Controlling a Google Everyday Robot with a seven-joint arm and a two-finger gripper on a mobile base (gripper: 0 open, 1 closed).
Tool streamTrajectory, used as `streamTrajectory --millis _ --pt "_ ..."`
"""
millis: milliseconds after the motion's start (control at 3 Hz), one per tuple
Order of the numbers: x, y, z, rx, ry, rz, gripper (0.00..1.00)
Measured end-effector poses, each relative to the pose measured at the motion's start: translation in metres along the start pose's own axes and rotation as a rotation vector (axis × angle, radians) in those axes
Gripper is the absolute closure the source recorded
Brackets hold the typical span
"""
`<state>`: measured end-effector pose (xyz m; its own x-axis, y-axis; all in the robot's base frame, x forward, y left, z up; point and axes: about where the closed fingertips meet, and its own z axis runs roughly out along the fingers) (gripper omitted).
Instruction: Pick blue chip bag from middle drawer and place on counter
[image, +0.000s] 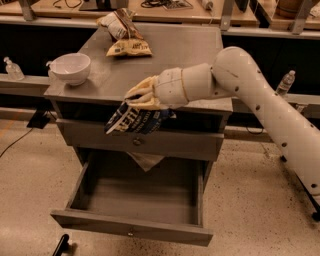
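Observation:
My gripper (136, 98) is shut on the top of the blue chip bag (134, 121), a crinkled dark-blue bag with white lettering. The bag hangs below the fingers, in front of the counter's front edge and the closed upper drawer front. The counter (180, 52) is the gray cabinet top just behind the gripper. The middle drawer (131, 229) is pulled out wide below, its gray box showing an open floor. My white arm reaches in from the right.
A white bowl (70, 68) stands at the counter's left front. A yellow-tan chip bag (128, 48) and a white-and-brown striped bag (118, 24) lie at the counter's back. A pale crumpled piece (145, 160) hangs at the drawer's rear. Bottles stand on side shelves.

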<state>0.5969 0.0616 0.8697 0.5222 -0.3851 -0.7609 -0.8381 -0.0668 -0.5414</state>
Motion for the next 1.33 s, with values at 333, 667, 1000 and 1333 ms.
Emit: streamTrajectory --millis 333,667,1000,1333 --pt "0.017 -0.038 -0.013 0.037 0.02 0.035 1.0" --pt "0.027 -0.072 -0.026 0.072 0.039 0.064 1.0" --pt "0.024 -0.105 -0.038 0.098 0.061 0.074 1.0" --pt "0.02 -0.134 -0.052 0.129 0.091 0.09 1.0"
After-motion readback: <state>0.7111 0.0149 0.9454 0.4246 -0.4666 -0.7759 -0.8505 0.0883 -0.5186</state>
